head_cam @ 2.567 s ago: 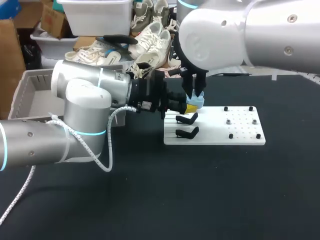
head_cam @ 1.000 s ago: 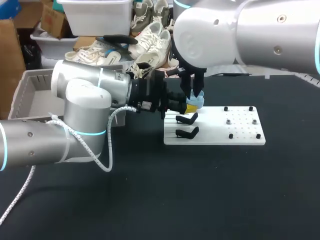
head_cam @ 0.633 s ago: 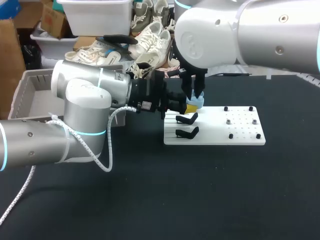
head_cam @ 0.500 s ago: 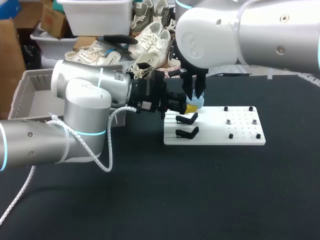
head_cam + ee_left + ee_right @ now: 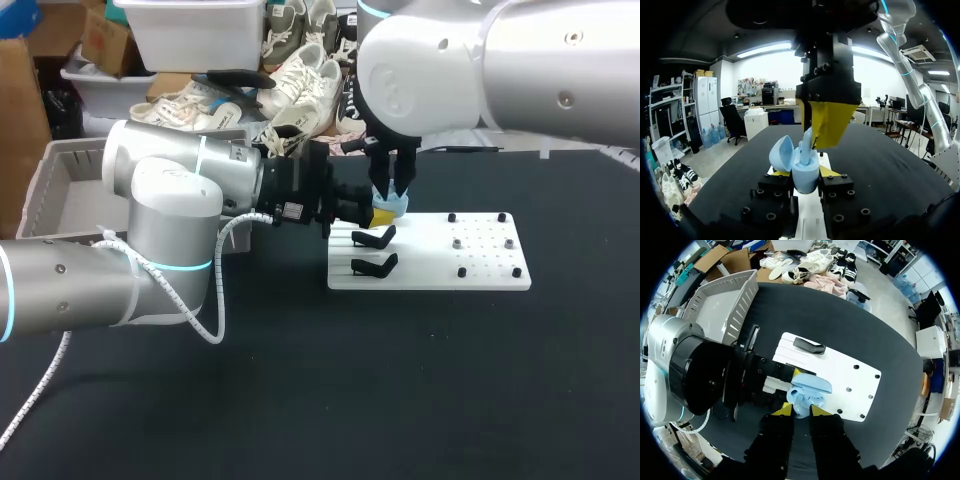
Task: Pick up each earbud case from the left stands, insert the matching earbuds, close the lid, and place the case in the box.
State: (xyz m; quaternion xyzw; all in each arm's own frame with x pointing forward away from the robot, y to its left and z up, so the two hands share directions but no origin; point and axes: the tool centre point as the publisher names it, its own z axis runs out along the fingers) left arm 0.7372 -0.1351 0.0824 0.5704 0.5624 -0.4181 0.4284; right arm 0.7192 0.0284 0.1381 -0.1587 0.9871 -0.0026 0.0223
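Note:
A light blue earbud case (image 5: 805,175) with its lid (image 5: 781,152) tipped open sits between the yellow tips of my left gripper (image 5: 801,172), which is shut on it from both sides. In the head view the left gripper (image 5: 376,214) holds the case (image 5: 392,207) over the far left corner of the white board (image 5: 430,262). My right gripper (image 5: 391,187) comes straight down onto the case. It is shut on a light blue earbud (image 5: 806,142) whose lower end sits in the case's opening. In the right wrist view the earbud (image 5: 800,409) shows between the right gripper's (image 5: 800,411) tips.
Two black stands (image 5: 375,238) (image 5: 375,265) sit on the board's left part, and small pegs (image 5: 485,245) dot its right part. A grey slatted box (image 5: 60,190) stands at the table's far left. The black tabletop lies in front of the board.
My right arm has shifted slightly to the right above the case. The left arm and the case have stayed where they were.

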